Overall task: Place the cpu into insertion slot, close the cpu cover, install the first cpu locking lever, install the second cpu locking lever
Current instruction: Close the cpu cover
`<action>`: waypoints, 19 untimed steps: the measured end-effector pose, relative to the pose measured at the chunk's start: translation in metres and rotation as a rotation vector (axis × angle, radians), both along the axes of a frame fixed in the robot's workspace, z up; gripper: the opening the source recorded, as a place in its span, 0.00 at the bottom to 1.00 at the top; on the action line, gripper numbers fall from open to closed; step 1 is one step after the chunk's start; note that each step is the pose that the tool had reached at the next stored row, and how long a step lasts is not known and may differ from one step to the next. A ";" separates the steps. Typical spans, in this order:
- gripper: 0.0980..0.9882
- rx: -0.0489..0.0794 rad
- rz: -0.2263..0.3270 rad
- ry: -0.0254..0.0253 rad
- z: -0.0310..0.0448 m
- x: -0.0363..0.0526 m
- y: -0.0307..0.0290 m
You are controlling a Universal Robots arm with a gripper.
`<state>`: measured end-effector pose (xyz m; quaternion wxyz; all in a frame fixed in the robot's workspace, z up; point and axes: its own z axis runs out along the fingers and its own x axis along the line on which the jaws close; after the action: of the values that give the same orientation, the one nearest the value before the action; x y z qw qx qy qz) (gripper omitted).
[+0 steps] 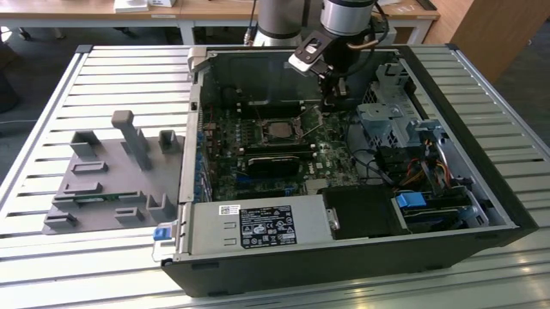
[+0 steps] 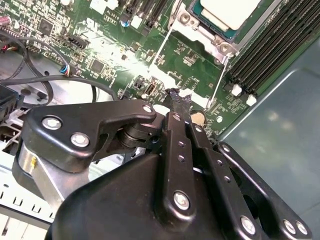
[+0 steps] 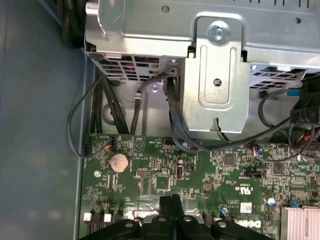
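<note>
Exterior view is showing me the open computer case (image 1: 481, 138) lying on the slatted table (image 1: 112, 77). I am watching the gripper (image 1: 331, 100) hanging down inside it over the motherboard (image 1: 331, 161), toward the exterior view's right of the insertion slot (image 1: 260, 129). The cpu (image 1: 277, 129) is sitting in that slot with its pale top facing up, apart from the fingertips.

In the second wrist view I am seeing the cpu (image 2: 227, 10) bedded in the silvery rim of the insertion slot (image 2: 202, 32). One locking lever (image 2: 164, 47) and the other locking lever (image 2: 219, 82) are running out as thin wires from the slot's corners across the board toward the gripper (image 2: 178, 100). Neither lever is latched.

The jaws are pressing together at their tips, and I am seeing nothing between them. The tips are showing between the two lever ends, just beside a coin cell (image 2: 199, 118).

In the first wrist view the gripper (image 3: 171, 200) is pointing over the board's edge region, with the coin cell (image 3: 119, 162) near it and a metal drive cage (image 3: 215, 75) beyond. A grey fixture (image 1: 112, 187) is lying on the table at the exterior view's left of the case.
</note>
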<state>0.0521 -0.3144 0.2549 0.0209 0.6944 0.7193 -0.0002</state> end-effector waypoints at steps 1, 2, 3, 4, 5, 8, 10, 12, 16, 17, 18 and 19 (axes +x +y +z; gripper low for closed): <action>0.01 0.000 0.000 0.0000 -0.0002 0.0008 0.0002; 0.01 0.000 0.000 0.0001 -0.0005 0.0015 0.0004; 0.01 -0.001 0.000 0.0001 -0.0008 0.0023 0.0007; 0.01 -0.002 0.000 0.0001 -0.0010 0.0033 0.0009; 0.01 -0.002 0.000 0.0001 -0.0013 0.0044 0.0012; 0.01 -0.002 0.000 0.0006 -0.0019 0.0084 0.0017; 0.01 -0.002 0.000 0.0012 -0.0023 0.0112 0.0021; 0.01 -0.003 0.000 0.0021 -0.0030 0.0134 0.0027; 0.01 -0.007 0.000 0.0045 -0.0061 0.0149 0.0039; 0.01 -0.009 0.000 0.0049 -0.0072 0.0149 0.0042; 0.01 -0.010 0.000 0.0052 -0.0084 0.0150 0.0044; 0.01 -0.011 0.000 0.0054 -0.0095 0.0150 0.0044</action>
<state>0.0670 -0.3100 0.2455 0.0228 0.6942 0.7194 -0.0060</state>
